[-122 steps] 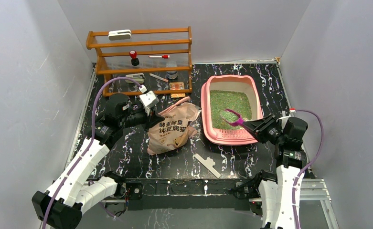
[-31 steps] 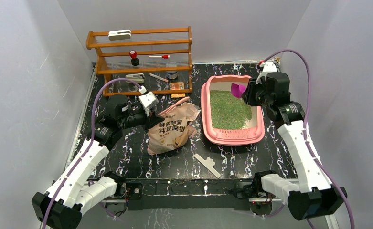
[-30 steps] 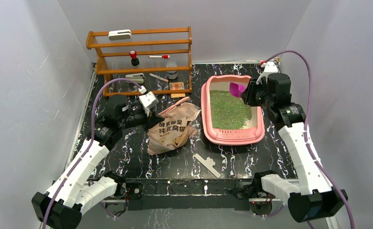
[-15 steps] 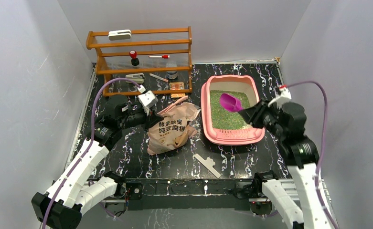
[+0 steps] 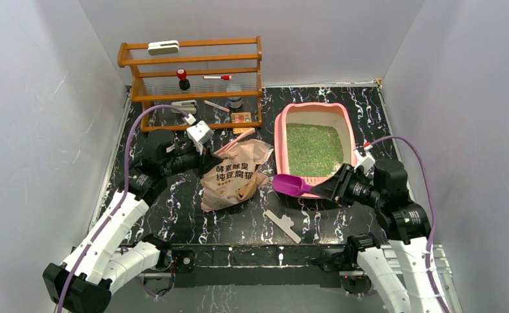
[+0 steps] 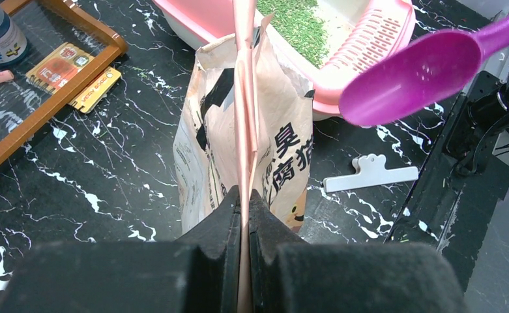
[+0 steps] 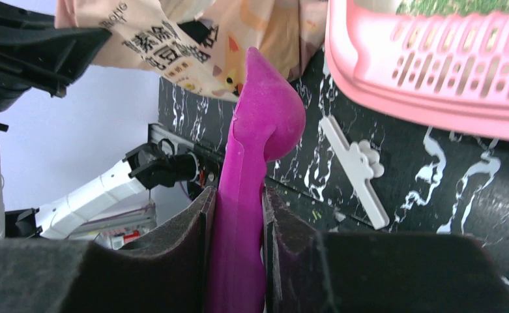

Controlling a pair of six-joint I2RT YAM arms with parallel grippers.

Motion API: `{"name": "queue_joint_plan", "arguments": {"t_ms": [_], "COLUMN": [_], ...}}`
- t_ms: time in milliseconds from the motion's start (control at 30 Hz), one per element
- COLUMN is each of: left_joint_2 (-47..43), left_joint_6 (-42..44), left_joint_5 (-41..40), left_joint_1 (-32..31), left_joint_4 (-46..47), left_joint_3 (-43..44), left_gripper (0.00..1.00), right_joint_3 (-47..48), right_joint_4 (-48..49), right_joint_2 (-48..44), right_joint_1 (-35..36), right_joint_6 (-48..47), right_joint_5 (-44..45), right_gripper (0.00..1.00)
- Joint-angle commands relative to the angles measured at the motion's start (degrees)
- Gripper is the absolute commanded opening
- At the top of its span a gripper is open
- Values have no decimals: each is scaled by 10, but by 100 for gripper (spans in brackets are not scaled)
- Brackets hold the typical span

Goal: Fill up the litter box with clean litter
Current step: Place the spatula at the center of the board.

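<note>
The litter box (image 5: 279, 140) sits near the table's (image 5: 186, 222) far right corner, with green litter (image 5: 313, 149) inside. The left gripper (image 6: 245, 199) pinches the bag's (image 5: 235, 176) top edge tight. The right gripper (image 7: 238, 195) clamps the scoop's (image 5: 292, 185) handle.

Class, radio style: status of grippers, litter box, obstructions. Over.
Left gripper shut on bag top. Right gripper shut on purple scoop, over litter box's front edge. Green litter covers box floor. White clip on table, not blocking.

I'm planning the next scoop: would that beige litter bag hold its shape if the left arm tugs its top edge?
Probably floppy: the bag is creased and slumped, its top pinched flat between the left gripper's shut jaws. Its bulging base suggests weight, so it would likely sag, not slide.
</note>
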Motion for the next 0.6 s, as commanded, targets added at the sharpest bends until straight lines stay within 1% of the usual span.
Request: {"name": "queue_joint_plan", "arguments": {"t_ms": [0, 100, 233, 433, 567], "left_joint_2": [-21, -23, -18, -19, -25], "left_joint_6": [-15, -15, -19, -18, -15], "left_joint_5": [0, 2, 12, 21, 24], "left_joint_1": [-2, -2, -2, -2, -2], "left_joint_4": [21, 22, 26, 24, 21], "left_joint_3": [2, 2, -7, -8, -13], "left_gripper": [0, 0, 0, 0, 0], "right_joint_3": [-27, -66, -84, -131, -159], "right_joint_4": [-47, -50, -31, 15, 16], "right_joint_2": [-18, -13, -23, -87, -130], "right_joint_1": [1, 0, 0, 0, 1], "right_joint_6": [16, 24, 22, 54, 76], "right_joint_5": [-45, -52, -5, 75, 121], "right_gripper": [0, 0, 0, 0, 0]}}
